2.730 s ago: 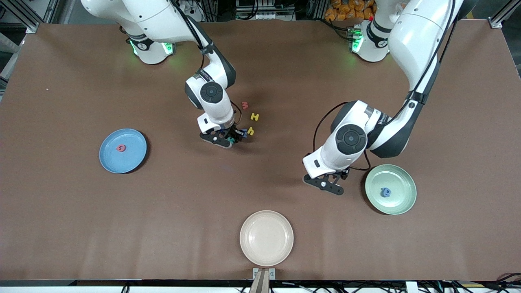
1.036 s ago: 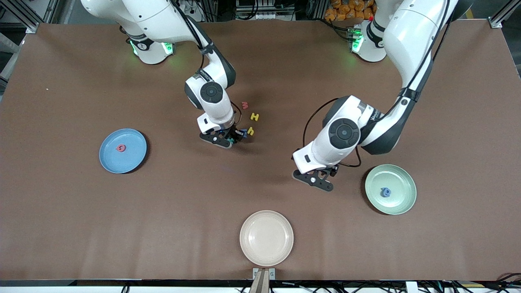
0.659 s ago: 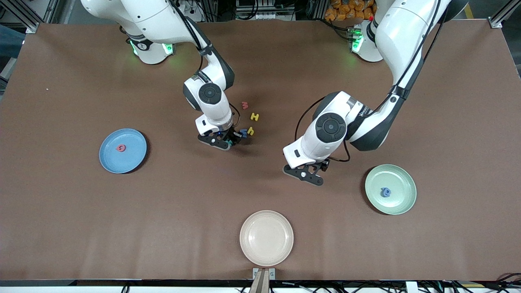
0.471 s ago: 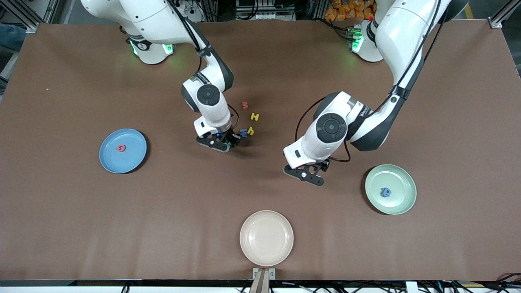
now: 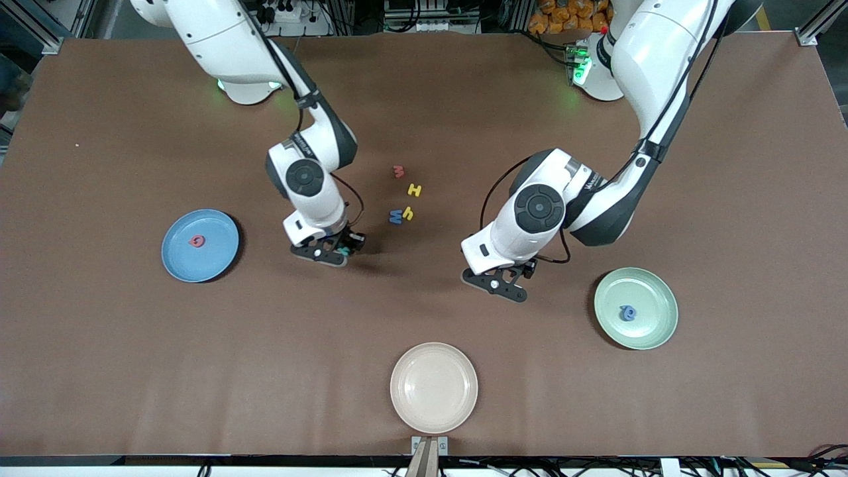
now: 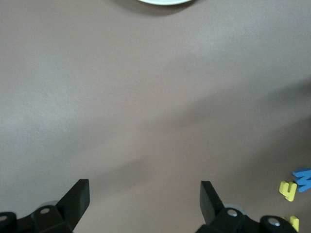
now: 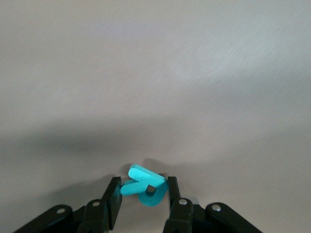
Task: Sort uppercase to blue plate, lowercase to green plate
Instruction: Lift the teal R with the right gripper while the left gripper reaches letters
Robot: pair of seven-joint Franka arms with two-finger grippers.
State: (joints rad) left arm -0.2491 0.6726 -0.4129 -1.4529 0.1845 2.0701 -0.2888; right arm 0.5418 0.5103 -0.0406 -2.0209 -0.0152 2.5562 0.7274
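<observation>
On the brown worktop (image 5: pixel 132 371), toward the right arm's end, the blue plate (image 5: pixel 218 255) carries the red G-like letter (image 5: pixel 196 241) flat inside it. Next along, the right hand (image 5: pixel 341 250) hangs over bare worktop between that plate and the cluster of letters, its fingers (image 7: pixel 112 199) closed on the teal R (image 7: pixel 144 191), which sits tilted between the pads and clear of the surface. Near the middle of the worktop lie four loose letters: the red w (image 5: pixel 398 171) farthest from the front camera, the yellow H (image 5: pixel 414 191) a little nearer, then the blue letter (image 5: pixel 395 216) and the yellow h (image 5: pixel 409 212) just beside each other. The cream plate (image 5: pixel 434 387) sits closest to the front camera with nothing in it. The left hand (image 5: pixel 505 286) waits over bare worktop between the letters and the green plate (image 5: pixel 652 291), its jaws spread wide and holding nothing. The green plate, toward the left arm's end, holds the blue a-like letter (image 5: pixel 627 313).
</observation>
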